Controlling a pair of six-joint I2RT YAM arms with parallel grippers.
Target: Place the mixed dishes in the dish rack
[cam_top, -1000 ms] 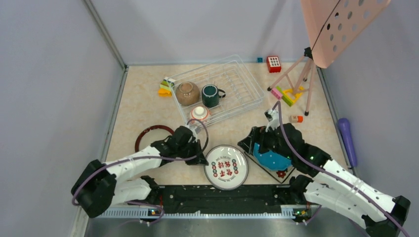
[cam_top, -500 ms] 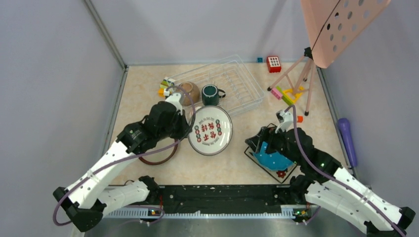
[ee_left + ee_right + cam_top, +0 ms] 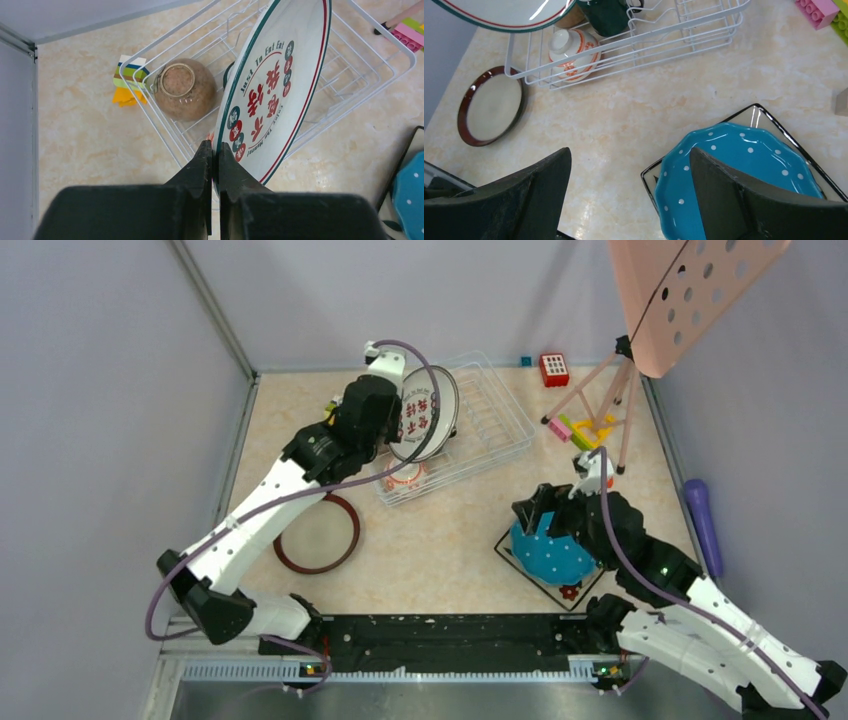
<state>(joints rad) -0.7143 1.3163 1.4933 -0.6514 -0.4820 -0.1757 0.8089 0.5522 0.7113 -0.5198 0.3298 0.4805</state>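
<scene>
White plate with red characters [image 3: 270, 95] is up on its edge over the dish rack [image 3: 497, 412], at the far side of the table. The left claw [image 3: 212, 150] is pinched tight on the plate's rim. Inside the rack sit the brown bowl [image 3: 185, 90], the green mug [image 3: 606, 17] and the small orange-and-white bowl [image 3: 573, 52]. Near, on the right, the blue dotted plate [image 3: 744, 150] lies on the black square plate [image 3: 759, 115]. The right claw [image 3: 629, 152] hangs over them, spread wide and holding nothing. The red-rimmed plate [image 3: 317, 533] lies flat on the left.
</scene>
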